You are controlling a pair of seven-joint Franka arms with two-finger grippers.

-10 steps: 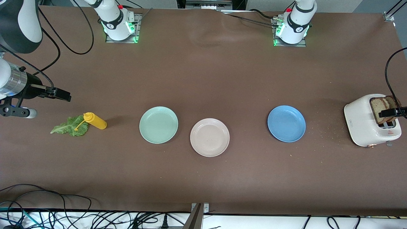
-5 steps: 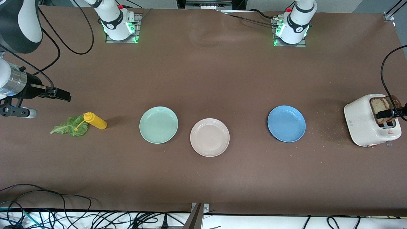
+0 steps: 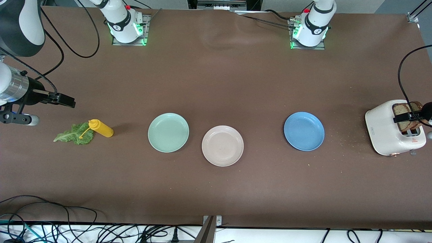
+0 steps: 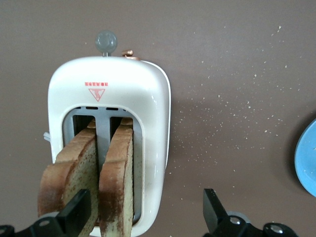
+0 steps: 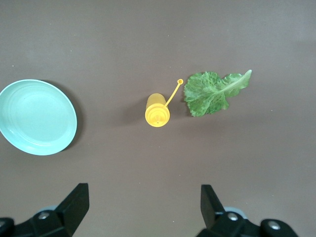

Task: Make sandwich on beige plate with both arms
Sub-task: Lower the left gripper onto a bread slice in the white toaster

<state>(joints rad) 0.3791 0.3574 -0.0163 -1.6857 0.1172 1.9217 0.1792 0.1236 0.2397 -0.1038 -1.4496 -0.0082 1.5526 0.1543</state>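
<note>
The beige plate [image 3: 222,145] sits bare near the table's middle. No sandwich shows. Two brown-crusted bread slices [image 3: 406,111] stand upright in the white toaster [image 3: 388,130] at the left arm's end. My left gripper [image 3: 405,118] hangs open over the toaster. In the left wrist view its gripper [image 4: 143,210] straddles one slice [image 4: 117,182], and the other slice [image 4: 69,173] is beside one finger. A green lettuce leaf [image 3: 74,134] lies at the right arm's end. My right gripper [image 3: 69,101] hovers open above the table beside it, nothing between the fingers [image 5: 74,202].
A yellow squeeze bottle [image 3: 101,128] lies touching the lettuce [image 5: 215,92]. A mint green plate [image 3: 168,132] sits beside the beige plate, toward the right arm's end. A blue plate [image 3: 304,131] sits toward the toaster. Crumbs dot the cloth there. Cables hang along the near edge.
My left gripper has slid in over the toaster's slots toward the table's middle, and the cable above it has swung with it. The right arm has not moved.
</note>
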